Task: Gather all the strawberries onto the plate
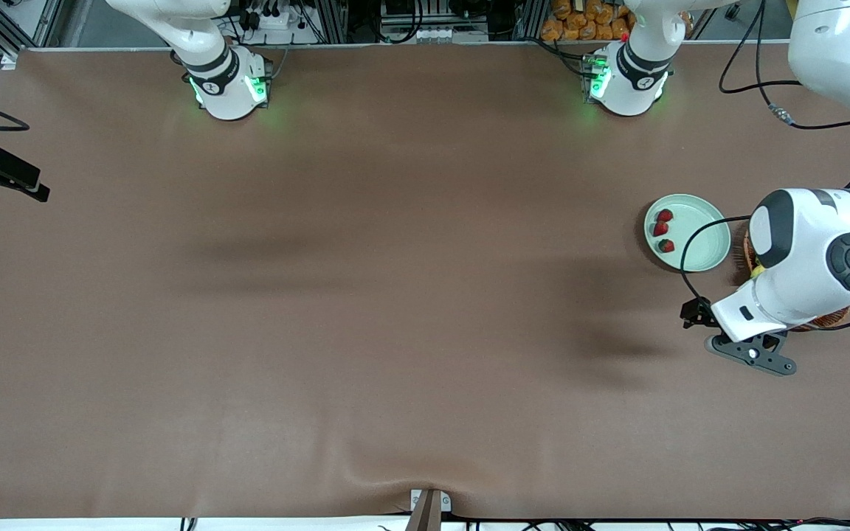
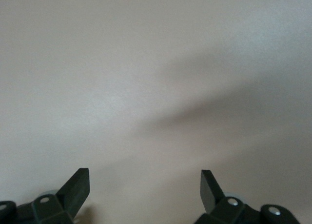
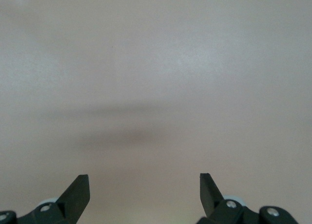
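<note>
All 3 strawberries [image 1: 663, 230] are sitting in the plate [image 1: 704, 234] at the left arm's end of the table [image 1: 366, 295], so the job is looking done w/ nothing left lying loose. Left hand [image 2: 145, 187] and right hand [image 3: 145, 187] are both hanging wide open over bare table, gripping nothing. The left arm is covering a wicker basket [image 1: 831, 318] beside the plate, so its contents are staying mostly hidden.

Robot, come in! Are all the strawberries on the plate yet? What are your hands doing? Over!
Three strawberries on plate. Left gripper open, empty, over bare table near plate. Right gripper open, empty, waiting. Nothing in the way.
</note>
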{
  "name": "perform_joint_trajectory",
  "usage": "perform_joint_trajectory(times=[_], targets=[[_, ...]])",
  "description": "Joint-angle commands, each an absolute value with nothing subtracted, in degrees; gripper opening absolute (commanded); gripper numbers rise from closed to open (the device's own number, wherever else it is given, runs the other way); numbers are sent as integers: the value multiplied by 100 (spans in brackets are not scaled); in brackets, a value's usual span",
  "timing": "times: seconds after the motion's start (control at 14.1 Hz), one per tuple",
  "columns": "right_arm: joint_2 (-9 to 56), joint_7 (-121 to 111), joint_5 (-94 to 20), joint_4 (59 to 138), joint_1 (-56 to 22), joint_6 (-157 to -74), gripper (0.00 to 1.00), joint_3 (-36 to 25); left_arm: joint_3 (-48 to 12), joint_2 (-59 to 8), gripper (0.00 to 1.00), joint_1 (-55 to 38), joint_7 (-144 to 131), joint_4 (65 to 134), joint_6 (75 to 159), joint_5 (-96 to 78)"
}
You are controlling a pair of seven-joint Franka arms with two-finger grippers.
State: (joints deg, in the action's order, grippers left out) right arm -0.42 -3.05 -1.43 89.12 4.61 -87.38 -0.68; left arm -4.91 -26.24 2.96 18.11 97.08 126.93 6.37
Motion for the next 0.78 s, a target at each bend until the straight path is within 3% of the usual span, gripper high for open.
perform_joint_trajectory(times=[0.0, 0.43, 0.71], targets=[[9, -229, -149, 8851, 475, -8736, 100, -35, -334, -2400, 100, 79, 1679, 9650, 12481, 581], [9, -229, -149, 8842, 475, -8736, 100, -35, -97, -1988, 100, -237, 1293, 9370, 11691, 536], [9, -229, -149, 8850, 475, -8736, 100, -44, -88, -1364, 100, -333, 1030, 8949, 10524, 370]])
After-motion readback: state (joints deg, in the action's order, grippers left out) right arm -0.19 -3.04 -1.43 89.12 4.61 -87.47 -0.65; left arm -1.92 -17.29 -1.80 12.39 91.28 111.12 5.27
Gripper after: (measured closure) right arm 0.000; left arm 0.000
